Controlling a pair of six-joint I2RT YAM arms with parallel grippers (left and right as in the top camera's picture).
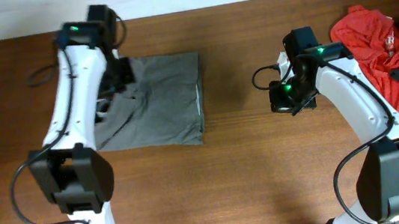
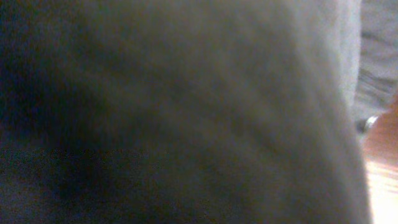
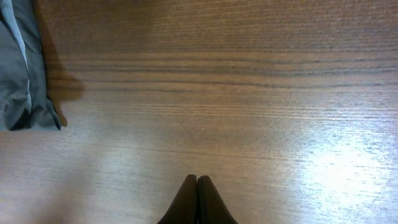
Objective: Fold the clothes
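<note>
shorts [image 1: 161, 101] | lying as a folded rectangle toward the table [image 1: 253, 181] far edge | left gripper [image 1: 119, 82] holding up their left side | right gripper [image 3: 197, 186] hovering closed beside them | folding appearing still under way

Two white-shelled arms, left arm [image 1: 71, 93] and right arm [image 1: 354, 100], blocky black joint housings [image 1: 75, 179] at base and wrist ends, small green indicator lights [image 1: 74, 27] on the upper joints, thin black cables [image 1: 19, 194] looping beside each arm, right gripper [image 3: 197, 182] with dark tapered fingers [image 3: 185, 202]
</note>
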